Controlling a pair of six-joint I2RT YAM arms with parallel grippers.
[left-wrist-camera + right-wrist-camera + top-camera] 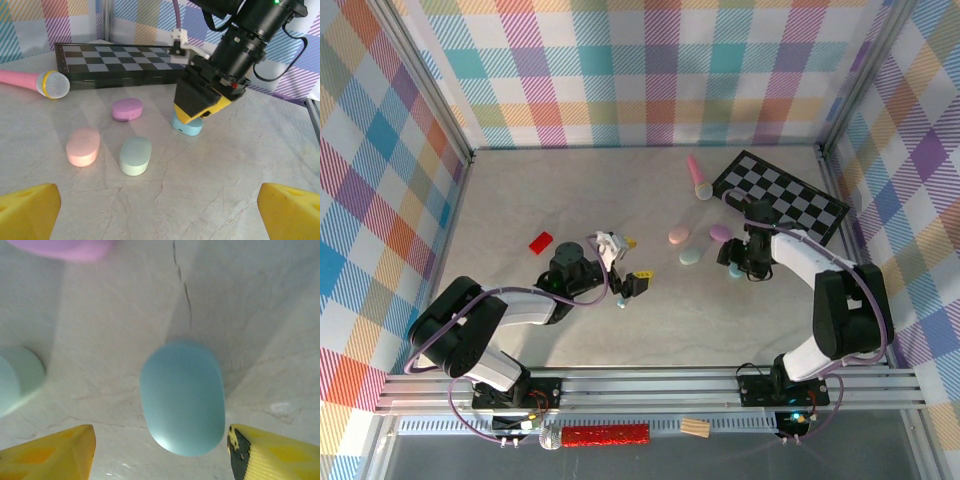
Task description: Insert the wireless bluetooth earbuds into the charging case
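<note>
- The surface [540,190] carries one checkerboard [782,195] at its far right, one microphone [30,81] just beside the board, and one red block [540,241] well off to the left.
- The right fingers [55,452] are spread, one on each side of the blue case [182,395], grasping nothing. They sit low over it, but I cannot tell whether they touch it.
- The left fingers [30,210] are released and wide apart, empty, and aimed at the cases from well apart.
- There are four cases, all lying flat and looking closed: blue, a pink case [83,146], a mint case [135,155] and a purple case [127,109]. Pink and mint lie side by side, with purple to their right.
- The step in hand looks like an early one, taking hold of the blue case. The next move probably calls for closing squarely across its short sides, then getting the lid up before anything can go in.
- Of the buds I can count none. A teal speck [621,303] near the left wrist may be one, but it is too small to tell.
</note>
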